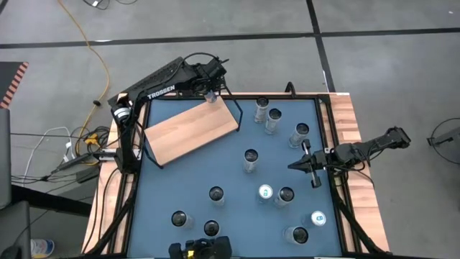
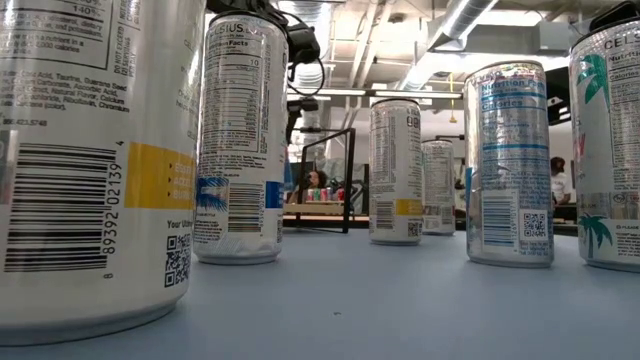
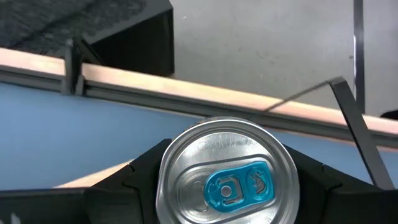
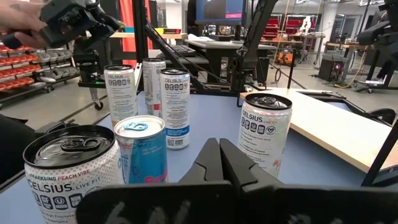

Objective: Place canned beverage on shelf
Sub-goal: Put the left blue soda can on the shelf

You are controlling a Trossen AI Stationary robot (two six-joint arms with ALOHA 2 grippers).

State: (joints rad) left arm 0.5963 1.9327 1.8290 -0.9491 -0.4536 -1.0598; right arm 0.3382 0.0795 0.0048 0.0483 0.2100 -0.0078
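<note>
Can point(image 3: 227, 180), silver top with blue tab, is pinched between the left gripper point(image 1: 210, 96) fingers point(image 3: 134, 177) at the far corner of the shelf point(image 1: 192, 129), roughly 11 o'clock on the blue table point(image 1: 230, 216). Can't tell whether it's resting on the board. Shelf is a pale-wood board lying angled at 10 o'clock, black wire frame at one end. Right gripper point(image 1: 293, 166) sits at 3 o'clock, fingers point(image 4: 217, 165) pressed together, holding nothing. About 11 loose cans point(image 1: 250, 160) stand across the rest of the table.
</note>
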